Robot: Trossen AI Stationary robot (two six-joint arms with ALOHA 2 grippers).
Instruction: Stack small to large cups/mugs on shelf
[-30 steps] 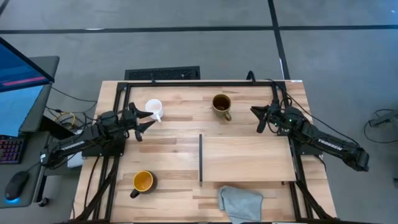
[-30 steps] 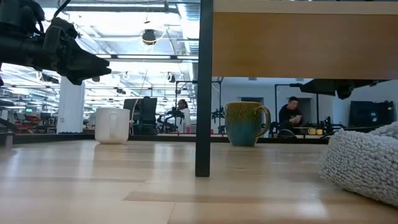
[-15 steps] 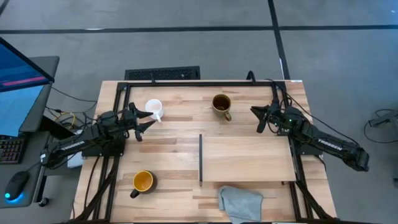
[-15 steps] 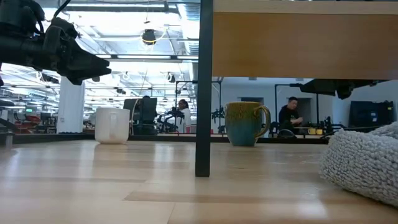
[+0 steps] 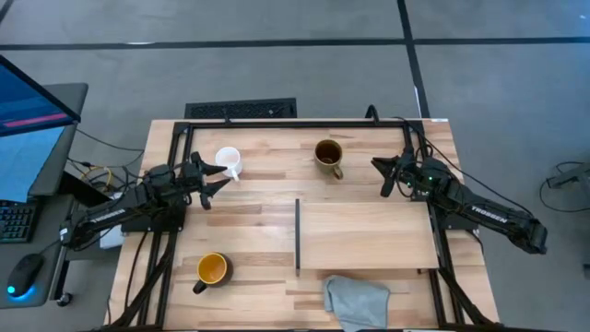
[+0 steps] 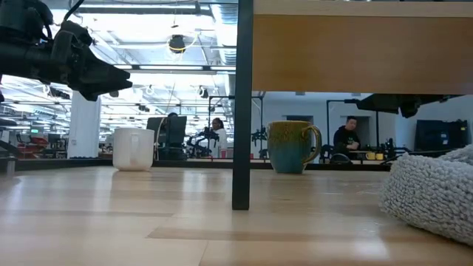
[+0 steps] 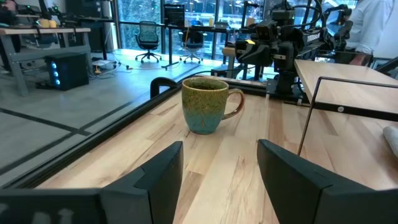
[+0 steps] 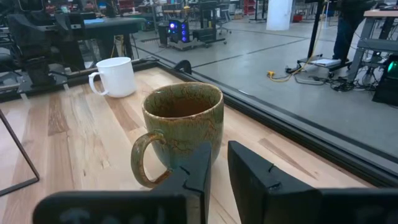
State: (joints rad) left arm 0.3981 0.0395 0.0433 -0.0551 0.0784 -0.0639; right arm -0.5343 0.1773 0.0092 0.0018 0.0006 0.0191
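Three mugs stand on my table, though the low view shows only two of them: the black mug (image 5: pixel 211 269) with its yellow inside is out of that picture, and the shelf (image 5: pixel 367 236) reaches it only as a wooden slab (image 6: pixel 355 46) cut off at the top, on a thin dark leg. From above, my left gripper (image 5: pixel 213 177) hovers just beside the small white mug (image 5: pixel 228 160), near the far left of the table, its fingers (image 7: pixel 163 168) about half open; its wrist camera looks between them across the table at the olive-brown mug (image 7: pixel 206 104), well apart from it. The white mug itself is hidden from that wrist view. My right gripper (image 5: pixel 386 175) hangs near the far right edge, with the olive-brown mug (image 5: pixel 327 155) a little way off to its left; in the right wrist view that mug (image 8: pixel 180 129) fills the middle, handle turned toward the camera, and my fingers (image 8: pixel 252 168) stand only a narrow gap apart, holding nothing. Beyond it the white mug (image 8: pixel 115 76) shows, handle sideways. Nothing lies on the shelf, which sits nearer the front right, its dark strip toward the table's middle. A grey cloth (image 5: pixel 355 301) lies crumpled just in front of it, and the black mug stands at the front left, apart from both grippers.
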